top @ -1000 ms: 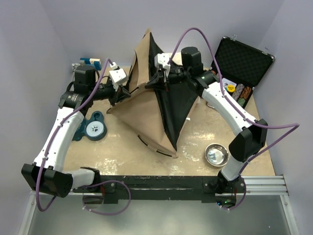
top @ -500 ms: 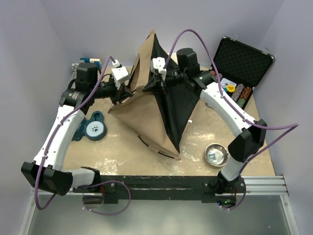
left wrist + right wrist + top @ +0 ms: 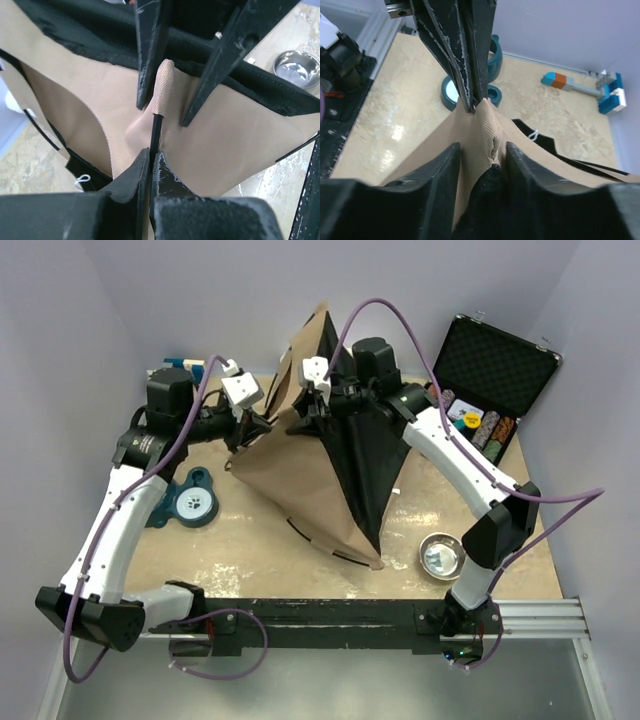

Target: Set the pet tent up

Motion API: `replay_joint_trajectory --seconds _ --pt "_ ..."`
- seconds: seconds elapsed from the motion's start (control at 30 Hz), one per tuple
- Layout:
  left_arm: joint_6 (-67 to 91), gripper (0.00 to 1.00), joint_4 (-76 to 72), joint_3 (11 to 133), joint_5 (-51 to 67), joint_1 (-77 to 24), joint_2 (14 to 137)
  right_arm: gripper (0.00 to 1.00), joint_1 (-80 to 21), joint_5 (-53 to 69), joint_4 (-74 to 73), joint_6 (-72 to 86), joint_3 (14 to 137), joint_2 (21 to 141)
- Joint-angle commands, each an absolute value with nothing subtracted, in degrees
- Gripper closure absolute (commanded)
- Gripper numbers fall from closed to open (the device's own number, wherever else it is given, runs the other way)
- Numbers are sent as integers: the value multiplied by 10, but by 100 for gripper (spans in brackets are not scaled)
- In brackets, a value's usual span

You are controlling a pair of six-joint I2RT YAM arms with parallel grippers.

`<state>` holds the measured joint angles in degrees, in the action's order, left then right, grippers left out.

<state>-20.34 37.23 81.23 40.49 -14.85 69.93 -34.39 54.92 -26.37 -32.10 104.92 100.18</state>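
Top view: pet tent (image 3: 300, 480) is seen partly raised, directly below and between both grippers. Left gripper (image 3: 262, 422) is set at its left fold, right gripper (image 3: 303, 412) just beside it at the ridge.

Left wrist: jaws are clamped together on the thin black pole (image 3: 156, 132). The mesh sleeve tip (image 3: 161, 85) is located just ahead of them.

Right wrist: jaws are held apart, with the sleeve tip straddled between them and tan fabric underneath.

The beige table (image 3: 250, 550) carries the tent (image 3: 300, 490) in the middle. A steel bowl (image 3: 443, 555) lies near right, a teal dish (image 3: 190, 502) at left, an open black case (image 3: 495, 365) far right, and blue blocks (image 3: 185, 367) far left.
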Motion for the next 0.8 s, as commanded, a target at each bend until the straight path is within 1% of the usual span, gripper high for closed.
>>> replay_joint_trajectory --seconds 0.0,0.1,0.3,0.33,0.37,0.43,0.6,0.63,0.67,0.77 --pt "-178 100 359 836 374 -153 689 45 -323 537 -236 -270 1070 989" --pt "-189 100 350 868 355 -152 688 37 -300 536 -203 -235 1075 973" --pt "-176 100 289 910 360 -152 685 26 -297 529 -131 -164 1066 937" --pt "-166 100 273 910 360 -152 683 24 -297 527 -119 -154 1065 933" --pt "-158 100 256 911 358 -152 681 17 -297 525 -108 -142 1065 930" --pt "-149 100 221 915 345 -152 679 14 -298 520 -85 -123 1068 925" --pt "-129 100 160 950 301 -153 688 12 -299 509 -71 -102 1103 925" --pt "-126 100 161 966 290 -152 697 10 -299 500 -69 -98 1113 924" --pt "-117 100 159 977 280 -153 701 5 -299 493 -66 -94 1121 922" --pt "-88 100 150 999 248 -152 708 2 -298 455 -65 -93 1144 910"
